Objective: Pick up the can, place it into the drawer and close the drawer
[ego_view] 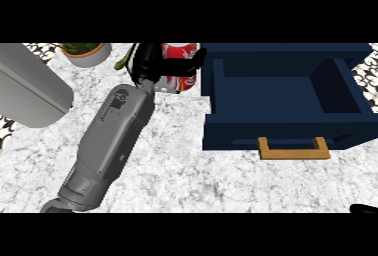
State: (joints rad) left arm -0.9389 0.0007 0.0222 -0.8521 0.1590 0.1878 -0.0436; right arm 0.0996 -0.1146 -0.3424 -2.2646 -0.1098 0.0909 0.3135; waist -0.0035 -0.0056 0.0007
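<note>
In the head view, the left hand [151,65] is stretched far forward, near the top of the view, and its black fingers are curled around the red can [181,67]. The can stands on the marble counter [221,180], just beside the left outer wall of the dark blue drawer [221,135], and it is not inside the drawer. White marks show on the red side of the can, and the hand covers a part of it. The grey left forearm [111,140] goes from the lower left up to the hand.

The drawer is open, and its inside looks dark blue. A wooden handle [293,149] is on its front wall, which faces the lower edge.

A potted plant [85,52] stands at the top left, near the hand. A large grey object [29,92] lies at the left edge.

Of the right hand [365,208] only a small black part shows in the lower right corner, and I cannot tell how its fingers are.
</note>
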